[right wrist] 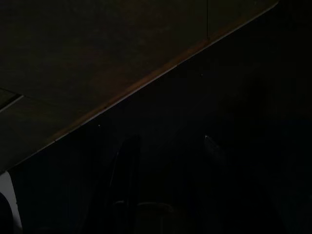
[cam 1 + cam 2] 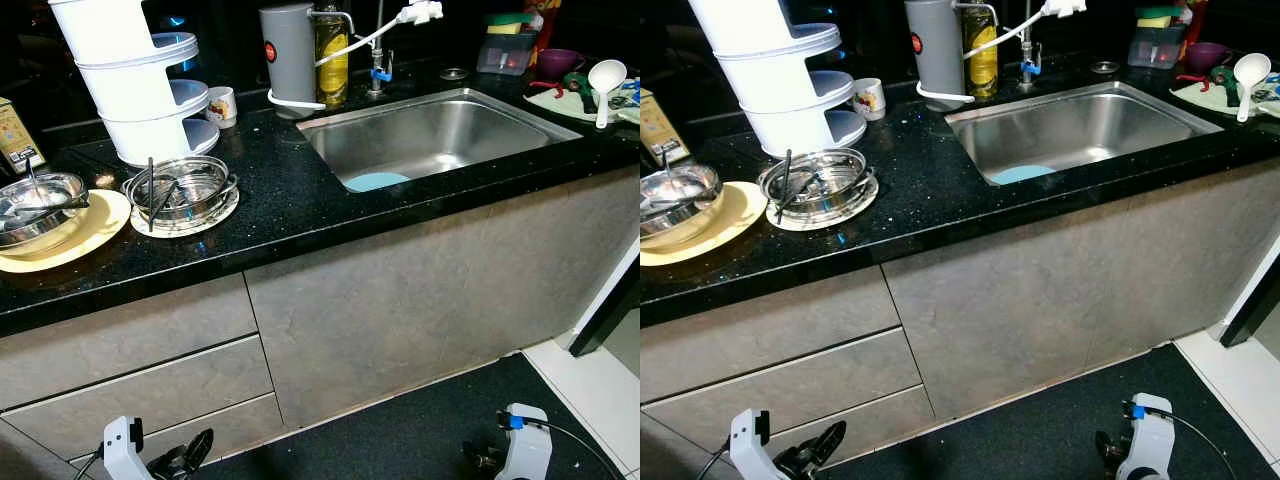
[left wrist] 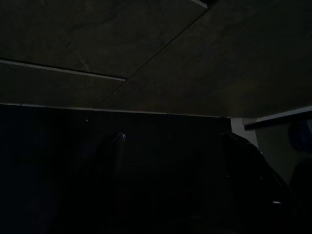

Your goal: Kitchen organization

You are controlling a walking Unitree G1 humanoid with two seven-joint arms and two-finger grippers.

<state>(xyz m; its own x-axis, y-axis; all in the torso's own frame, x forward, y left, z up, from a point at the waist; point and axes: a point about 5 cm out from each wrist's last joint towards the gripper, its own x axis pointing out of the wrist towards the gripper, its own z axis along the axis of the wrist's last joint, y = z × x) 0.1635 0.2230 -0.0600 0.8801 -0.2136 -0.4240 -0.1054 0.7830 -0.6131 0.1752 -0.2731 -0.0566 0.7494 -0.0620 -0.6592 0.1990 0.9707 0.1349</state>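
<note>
The robot's left gripper [image 2: 190, 452] has a white housing and glossy black fingers [image 2: 197, 445], with a thin dark cable trailing from its outer side. The right gripper [image 2: 478, 458] carries a rounded white casing marked by a small blue fitting on top, from which a black cable loops away. Its dark fingers [image 2: 470, 456] are barely distinguishable.
</note>
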